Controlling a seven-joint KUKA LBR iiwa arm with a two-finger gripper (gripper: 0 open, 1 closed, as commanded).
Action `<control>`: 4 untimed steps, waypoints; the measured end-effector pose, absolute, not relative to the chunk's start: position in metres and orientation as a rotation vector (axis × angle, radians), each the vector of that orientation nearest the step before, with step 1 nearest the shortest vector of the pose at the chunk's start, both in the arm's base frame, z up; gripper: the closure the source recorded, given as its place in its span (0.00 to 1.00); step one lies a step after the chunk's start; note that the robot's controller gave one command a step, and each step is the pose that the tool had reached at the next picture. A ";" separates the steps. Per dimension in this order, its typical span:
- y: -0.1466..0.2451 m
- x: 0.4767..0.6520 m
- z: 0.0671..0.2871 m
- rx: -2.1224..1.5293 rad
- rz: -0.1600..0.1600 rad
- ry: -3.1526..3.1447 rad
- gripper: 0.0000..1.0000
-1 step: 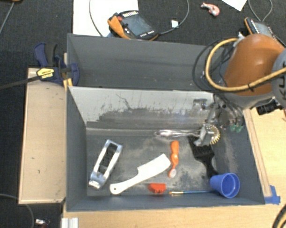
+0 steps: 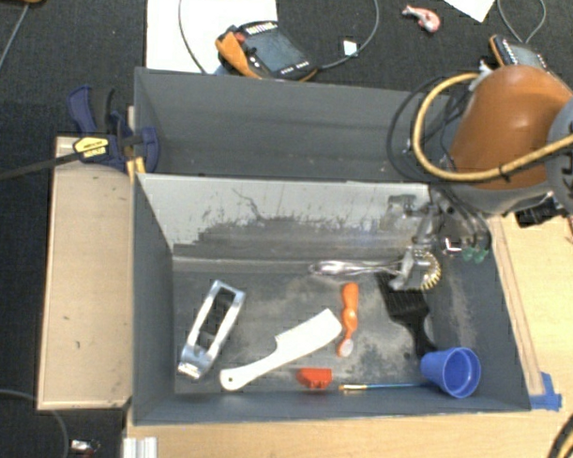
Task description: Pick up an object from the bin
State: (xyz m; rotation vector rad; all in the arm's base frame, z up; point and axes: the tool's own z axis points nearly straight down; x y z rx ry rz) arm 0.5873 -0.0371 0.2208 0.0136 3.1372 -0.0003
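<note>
Hidden behind gripper [image 2: 418,267]: silver spoon [image 2: 346,269] handle end, black brush [image 2: 410,317] top. Also thin blue tool [image 2: 382,387] too small to identify, perhaps paintbrush.

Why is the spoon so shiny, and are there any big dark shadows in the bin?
Camera view: light glints off the silver spoon and leaves a pale sheen on the bin's back wall; shadows beside the white comb and blue cup are only faint.

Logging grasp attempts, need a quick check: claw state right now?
Claw: cannot be told. It is at the handle end of the shiny metal spoon, near the black plastic brush.
</note>
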 end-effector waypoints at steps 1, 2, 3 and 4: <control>0.032 0.563 0.093 -0.337 0.000 3.117 0.00; 0.043 0.559 0.144 -0.707 -0.008 3.043 0.00; 0.097 0.510 0.100 -0.626 0.004 3.077 0.00; 0.110 0.518 0.070 -1.332 -0.020 2.818 0.00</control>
